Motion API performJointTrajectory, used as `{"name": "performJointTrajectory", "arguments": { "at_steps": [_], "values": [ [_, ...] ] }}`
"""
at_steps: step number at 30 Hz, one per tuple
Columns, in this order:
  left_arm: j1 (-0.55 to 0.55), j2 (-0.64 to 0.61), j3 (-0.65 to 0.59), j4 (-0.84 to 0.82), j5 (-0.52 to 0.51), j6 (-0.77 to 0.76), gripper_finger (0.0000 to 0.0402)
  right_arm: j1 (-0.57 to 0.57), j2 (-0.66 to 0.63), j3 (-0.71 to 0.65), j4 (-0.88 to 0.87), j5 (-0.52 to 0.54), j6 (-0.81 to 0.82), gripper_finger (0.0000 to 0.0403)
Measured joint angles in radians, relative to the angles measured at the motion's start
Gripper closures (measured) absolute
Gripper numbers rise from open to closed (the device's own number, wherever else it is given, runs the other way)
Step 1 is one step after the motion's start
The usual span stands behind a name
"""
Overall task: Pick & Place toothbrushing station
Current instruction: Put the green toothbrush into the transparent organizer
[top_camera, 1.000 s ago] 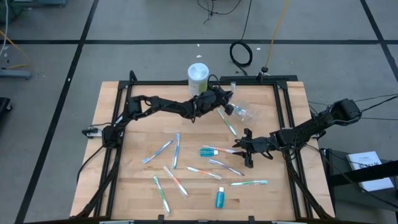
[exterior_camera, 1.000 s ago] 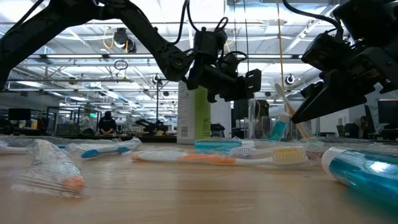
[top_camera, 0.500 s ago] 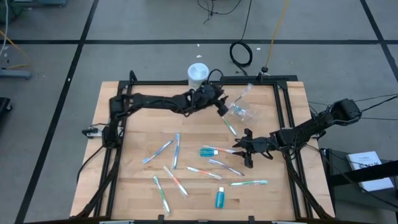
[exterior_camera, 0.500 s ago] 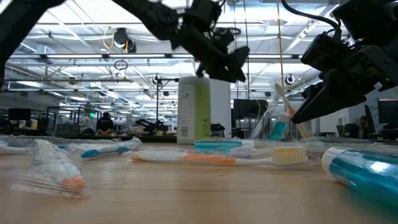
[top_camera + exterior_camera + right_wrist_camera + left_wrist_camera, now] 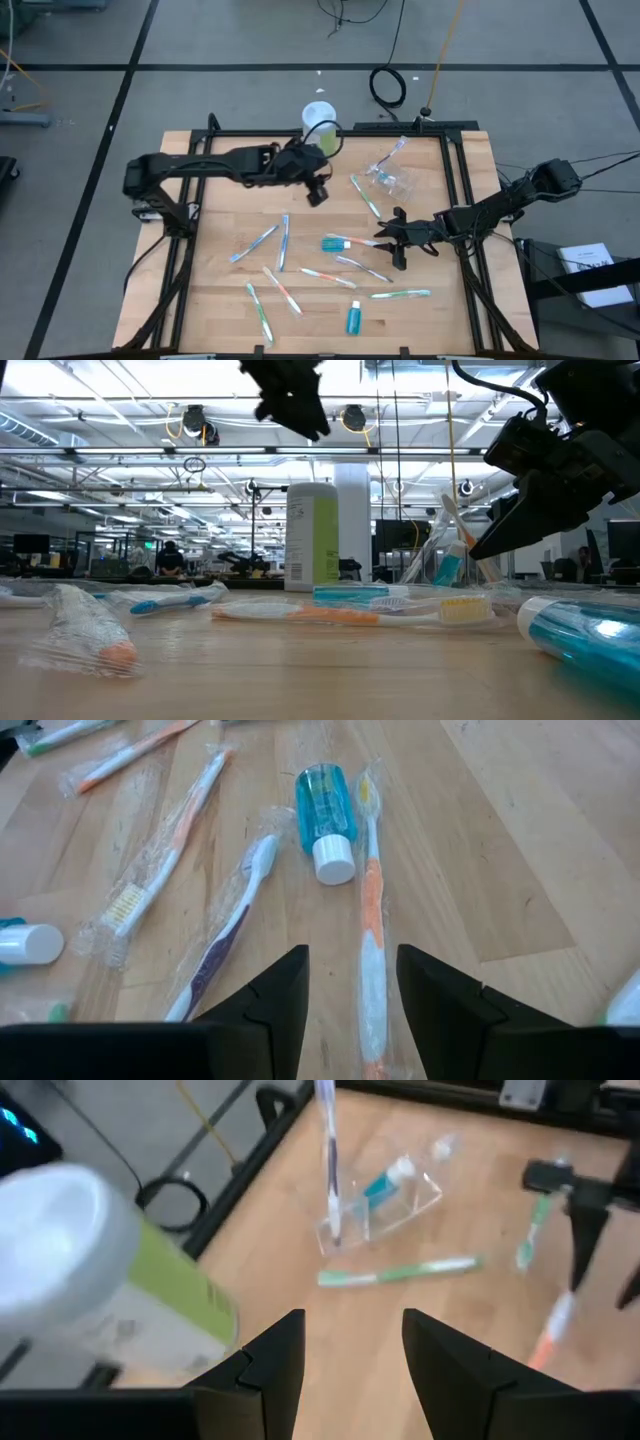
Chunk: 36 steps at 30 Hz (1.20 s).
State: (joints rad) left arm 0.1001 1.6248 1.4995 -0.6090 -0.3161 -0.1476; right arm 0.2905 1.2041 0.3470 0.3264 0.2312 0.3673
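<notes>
The clear cup point(image 5: 390, 180) sits at the table's far right with a toothbrush point(image 5: 392, 152) and a teal tube leaning in it; it also shows in the left wrist view point(image 5: 385, 1205). My left gripper point(image 5: 318, 192) is open and empty, raised above the table left of the cup, near the canister. My right gripper point(image 5: 397, 240) is open and empty, low over the table beside a teal tube point(image 5: 335, 243). Several wrapped toothbrushes point(image 5: 283, 242) lie flat on the wood. A green one point(image 5: 366, 196) lies between my left gripper and the cup.
A tall white-and-green canister point(image 5: 320, 120) stands at the far edge, close to my left gripper. Another teal tube point(image 5: 353, 319) lies near the front edge. In front of my right gripper lie a teal tube point(image 5: 325, 810) and an orange toothbrush point(image 5: 370, 930). Black frame rails point(image 5: 455, 170) border the table.
My left gripper has drawn back from the cup toward the table's left edge and risen. The toothbrush now leans in the cup on its own.
</notes>
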Motion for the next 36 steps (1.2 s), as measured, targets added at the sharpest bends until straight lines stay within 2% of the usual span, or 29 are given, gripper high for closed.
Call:
{"name": "performJointTrajectory", "arguments": {
  "at_steps": [3, 5, 8, 11, 14, 16, 23, 27, 31, 36],
  "values": [
    [-0.022, -0.059, -0.085, 0.002, 0.000, -0.061, 0.0227, 0.000, 0.000, 0.000, 0.002, 0.000, 0.034, 0.0259],
    [-0.037, -0.096, -0.174, 0.069, 0.000, -0.114, 0.0227, 0.000, 0.000, 0.000, 0.003, 0.000, 0.040, 0.0259],
    [-0.058, -0.142, -0.337, 0.241, 0.002, -0.190, 0.0227, 0.000, 0.000, 0.000, 0.004, 0.007, 0.041, 0.0259],
    [-0.074, -0.155, -0.489, 0.466, 0.060, -0.273, 0.0227, 0.000, 0.000, 0.000, 0.007, 0.046, 0.041, 0.0259],
    [-0.084, -0.148, -0.606, 0.683, 0.129, -0.369, 0.0227, 0.000, 0.000, 0.000, 0.010, 0.112, 0.064, 0.0259],
    [-0.089, -0.145, -0.660, 0.741, 0.141, -0.378, 0.0227, 0.000, 0.000, 0.000, 0.018, 0.133, 0.081, 0.0259],
    [-0.070, -0.145, -0.690, 0.675, 0.077, -0.346, 0.0227, 0.035, 0.031, 0.017, 0.210, 0.132, 0.024, 0.0259],
    [-0.051, -0.145, -0.690, 0.683, 0.074, -0.316, 0.0227, 0.074, 0.071, 0.116, 0.189, 0.144, -0.068, 0.0259],
    [-0.034, -0.145, -0.690, 0.690, 0.075, -0.295, 0.0227, 0.097, 0.137, 0.251, 0.021, 0.217, -0.100, 0.0259],
    [-0.027, -0.145, -0.690, 0.685, 0.080, -0.274, 0.0227, 0.098, 0.185, 0.357, -0.365, 0.206, -0.034, 0.0259]
  ]
}}
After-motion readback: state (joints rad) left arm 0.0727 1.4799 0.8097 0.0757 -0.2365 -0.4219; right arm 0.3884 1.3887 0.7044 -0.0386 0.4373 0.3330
